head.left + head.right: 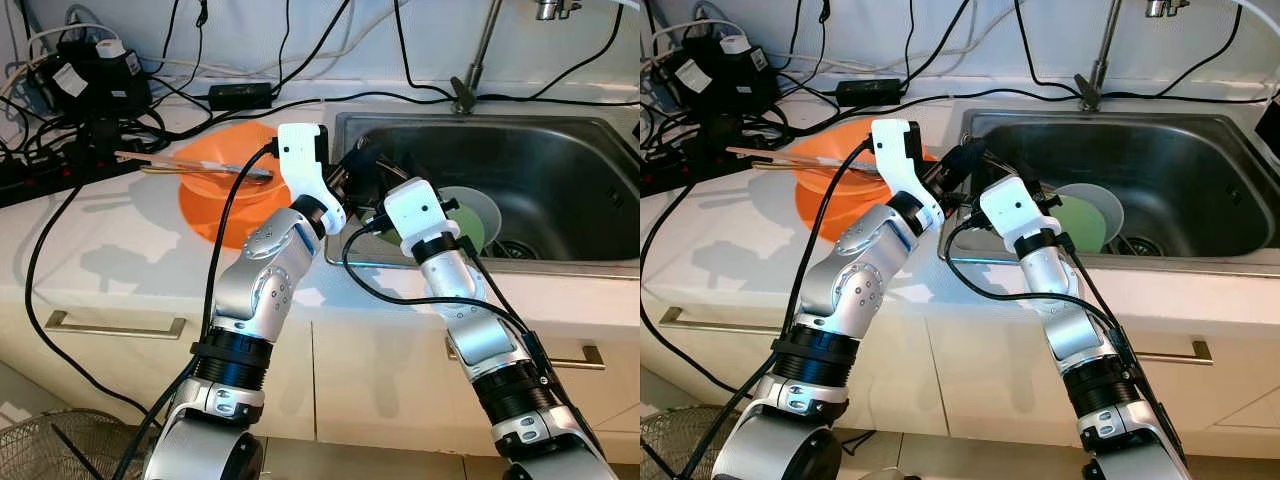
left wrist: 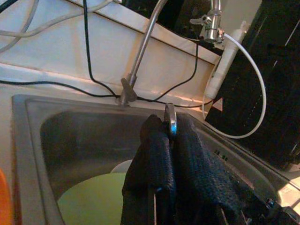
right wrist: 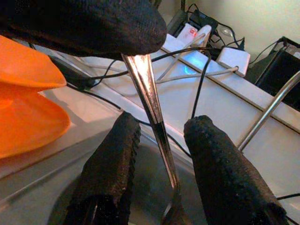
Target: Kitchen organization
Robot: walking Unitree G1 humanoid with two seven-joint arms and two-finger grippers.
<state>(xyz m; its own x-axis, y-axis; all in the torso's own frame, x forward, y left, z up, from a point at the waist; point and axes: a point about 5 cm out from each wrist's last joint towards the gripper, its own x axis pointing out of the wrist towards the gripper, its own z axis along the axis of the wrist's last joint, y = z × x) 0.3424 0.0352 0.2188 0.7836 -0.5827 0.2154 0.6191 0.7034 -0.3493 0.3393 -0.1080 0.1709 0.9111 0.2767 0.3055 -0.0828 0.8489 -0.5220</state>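
Observation:
My left gripper [image 2: 168,119] is shut on a thin metal utensil [image 3: 149,91], holding it above the left rim of the steel sink [image 1: 560,150]. The utensil's handle runs down between the two fingers of my right gripper [image 3: 163,123], which stands open around it without touching. In the left eye view both grippers meet at the sink's left edge, the left gripper [image 1: 358,172] above the right gripper [image 1: 368,210]. A green plate [image 1: 478,228] and a white bowl [image 1: 1095,195] lie in the sink beside my right wrist.
An orange bowl on an orange plate [image 1: 215,200] sits on the counter to the left, with a spoon and chopsticks [image 1: 215,170] across it. Power strips and cables [image 1: 80,80] crowd the back left. The faucet [image 1: 480,60] rises behind the sink.

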